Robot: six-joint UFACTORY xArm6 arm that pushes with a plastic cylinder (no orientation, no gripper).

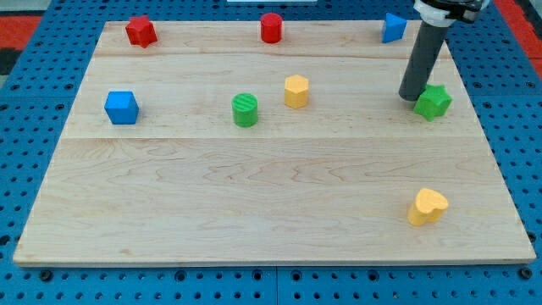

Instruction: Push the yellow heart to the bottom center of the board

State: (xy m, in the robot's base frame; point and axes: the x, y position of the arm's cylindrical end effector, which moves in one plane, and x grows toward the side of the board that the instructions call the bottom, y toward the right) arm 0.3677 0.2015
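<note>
The yellow heart (428,206) lies near the board's bottom right corner. My tip (411,97) is at the upper right of the board, touching or just left of the green star (434,102). The rod rises from there to the view's top edge. The tip is well above the yellow heart, with bare wood between them.
A yellow hexagon (295,91) and a green cylinder (245,110) sit at the upper middle. A blue cube (121,108) is at the left. A red star (141,31), a red cylinder (270,28) and a blue block (393,27) line the top edge of the wooden board (254,212).
</note>
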